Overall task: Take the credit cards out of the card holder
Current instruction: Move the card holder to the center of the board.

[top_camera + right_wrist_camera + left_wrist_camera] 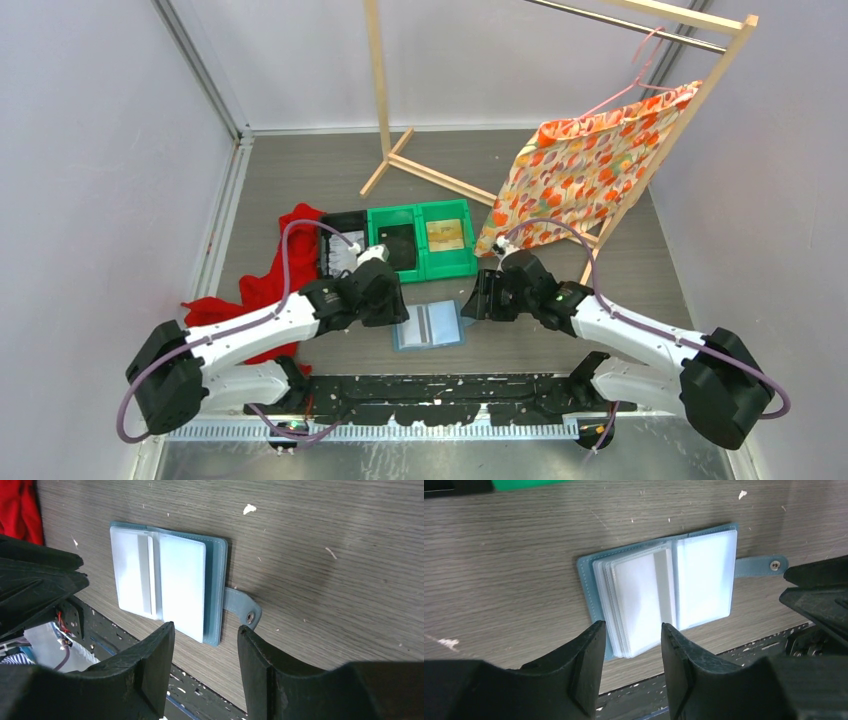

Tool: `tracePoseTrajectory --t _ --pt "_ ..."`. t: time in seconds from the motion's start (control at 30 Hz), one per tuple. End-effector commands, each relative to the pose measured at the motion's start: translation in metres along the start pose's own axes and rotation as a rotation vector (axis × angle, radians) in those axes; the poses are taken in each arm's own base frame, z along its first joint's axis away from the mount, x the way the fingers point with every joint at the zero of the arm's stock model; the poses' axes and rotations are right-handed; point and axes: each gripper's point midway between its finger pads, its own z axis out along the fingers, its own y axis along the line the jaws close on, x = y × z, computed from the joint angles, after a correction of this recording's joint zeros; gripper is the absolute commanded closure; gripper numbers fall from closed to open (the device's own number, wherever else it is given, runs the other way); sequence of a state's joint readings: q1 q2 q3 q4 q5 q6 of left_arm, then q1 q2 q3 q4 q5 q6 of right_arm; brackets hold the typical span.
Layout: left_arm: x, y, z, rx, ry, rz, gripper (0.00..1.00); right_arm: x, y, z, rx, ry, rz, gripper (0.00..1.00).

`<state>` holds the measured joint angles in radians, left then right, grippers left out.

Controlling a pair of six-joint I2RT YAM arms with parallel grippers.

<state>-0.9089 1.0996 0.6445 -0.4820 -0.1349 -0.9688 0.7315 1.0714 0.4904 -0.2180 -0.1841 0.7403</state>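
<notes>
card holder (167,582): matt blue leather-look, stitched | pockets (704,575): glossy translucent plastic | table (499,570): matt wood-grain

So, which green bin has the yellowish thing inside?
The right green bin, nearest the patterned cloth. The left green bin holds a dark thing instead.

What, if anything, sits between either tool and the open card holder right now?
Nothing visible. The card holder lies open on the table, and the left tool and right tool, both open and empty, face it from opposite sides.
</notes>
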Motion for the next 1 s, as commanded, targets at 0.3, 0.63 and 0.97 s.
tracePoseTrajectory --t 0.3,0.63,0.97 --pt "-0.001 -0.036 0.031 0.09 0.018 -0.028 0.53 -0.016 0.007 -0.007 -0.009 -0.076 0.002 0.46" --pt "0.009 -0.04 0.042 0.087 0.053 -0.013 0.53 -0.014 0.006 -0.006 -0.007 -0.074 0.001 0.46" --pt "0.01 -0.067 0.045 0.185 0.067 0.0 0.51 -0.014 0.004 -0.008 -0.004 -0.082 0.009 0.46"
